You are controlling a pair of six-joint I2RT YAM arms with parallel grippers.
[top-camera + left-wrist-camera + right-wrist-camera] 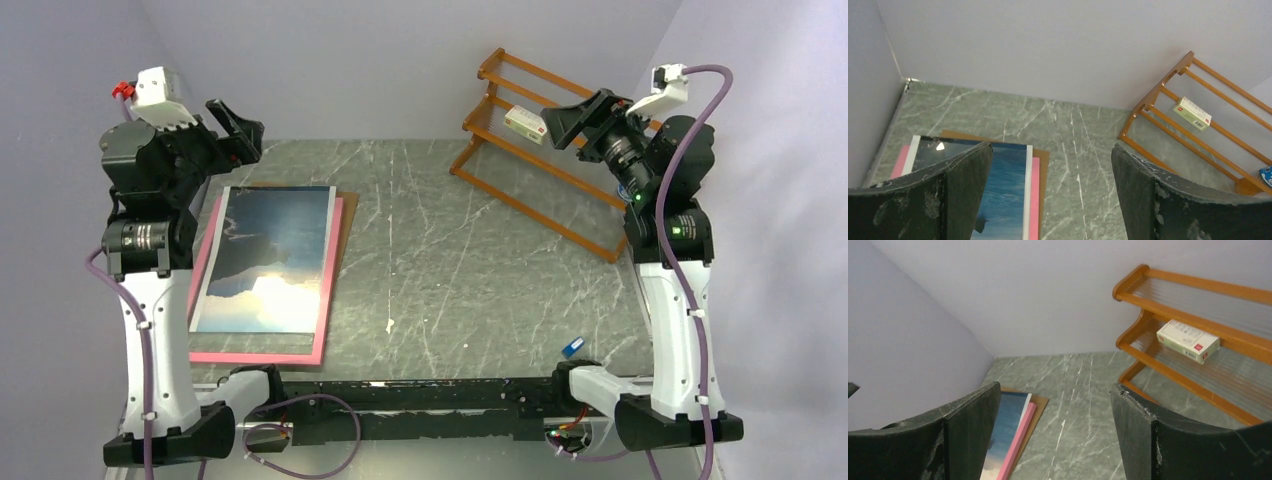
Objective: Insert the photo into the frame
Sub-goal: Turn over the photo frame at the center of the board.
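Observation:
The photo (268,258), a sea-and-cloud print with a white border, lies face up on the pink frame (262,356) at the table's left. A brown backing board (349,222) sticks out from under them at the far right edge. The photo (1005,195), frame (1034,200) and board (1042,165) also show in the left wrist view, and the photo (1007,425) and frame (1018,440) in the right wrist view. My left gripper (240,128) is open and empty, raised above the photo's far edge. My right gripper (568,118) is open and empty, raised at the far right by the rack.
An orange wooden rack (540,150) stands at the back right with a small white box (525,123) on a shelf. A small white scrap (389,325) lies mid-table. A blue object (573,348) sits near the right arm's base. Grey walls enclose the table.

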